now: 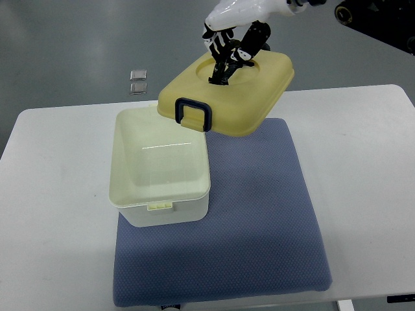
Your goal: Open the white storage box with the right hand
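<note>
The white storage box (161,170) stands open and empty on the left part of a blue mat (259,227). Its yellow lid (227,94), with a dark blue latch (193,115) on the near edge, hangs tilted in the air above and to the right of the box. My right hand (228,59) reaches in from the top right and is shut on the lid's recessed top handle. The fingertips are hidden in the recess. No left arm shows.
The mat lies on a white table (369,168) whose far edge runs behind the lid. Two small shiny squares (138,81) lie on the grey floor beyond the table's far left. Dark equipment (376,19) sits at the top right corner.
</note>
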You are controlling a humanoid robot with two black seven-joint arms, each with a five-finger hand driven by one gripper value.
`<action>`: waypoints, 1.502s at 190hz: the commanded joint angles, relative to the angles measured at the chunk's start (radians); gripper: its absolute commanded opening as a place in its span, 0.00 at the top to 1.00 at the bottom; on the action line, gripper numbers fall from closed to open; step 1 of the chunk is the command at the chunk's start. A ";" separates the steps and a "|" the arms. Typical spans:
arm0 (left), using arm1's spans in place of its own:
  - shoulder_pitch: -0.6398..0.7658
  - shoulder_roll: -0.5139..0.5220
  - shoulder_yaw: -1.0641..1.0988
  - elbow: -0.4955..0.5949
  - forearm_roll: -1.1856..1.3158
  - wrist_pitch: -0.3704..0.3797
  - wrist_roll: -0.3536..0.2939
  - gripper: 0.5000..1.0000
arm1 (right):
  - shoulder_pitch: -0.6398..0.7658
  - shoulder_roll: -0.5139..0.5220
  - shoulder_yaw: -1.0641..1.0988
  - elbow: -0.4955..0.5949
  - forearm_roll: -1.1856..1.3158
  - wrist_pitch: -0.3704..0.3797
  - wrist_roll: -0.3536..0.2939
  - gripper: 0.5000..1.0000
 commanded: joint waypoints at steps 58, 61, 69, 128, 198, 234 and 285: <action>0.000 0.000 0.000 0.000 0.000 0.000 0.000 0.00 | -0.180 -0.112 -0.013 -0.011 -0.014 -0.076 -0.001 1.00; 0.000 0.000 0.000 0.000 0.000 0.000 0.000 0.00 | -0.185 -0.112 -0.013 -0.011 -0.014 -0.077 -0.001 1.00; 0.000 0.000 0.000 0.000 0.000 0.000 0.000 0.00 | -0.202 -0.113 -0.013 -0.011 -0.016 -0.083 -0.001 1.00; 0.000 0.000 0.000 0.000 0.000 0.000 0.000 0.00 | -0.320 -0.092 -0.013 -0.044 -0.033 -0.139 -0.011 1.00; 0.000 0.000 0.000 0.000 0.000 0.000 0.000 0.00 | -0.386 -0.031 -0.011 -0.052 -0.028 -0.148 -0.012 0.79; 0.000 0.000 0.000 0.000 0.000 0.000 0.000 0.00 | -0.384 -0.029 -0.002 -0.052 -0.013 -0.148 -0.011 0.21; 0.000 0.000 0.000 0.000 0.000 0.000 0.000 0.00 | -0.366 -0.037 0.003 -0.049 0.045 -0.085 -0.003 0.16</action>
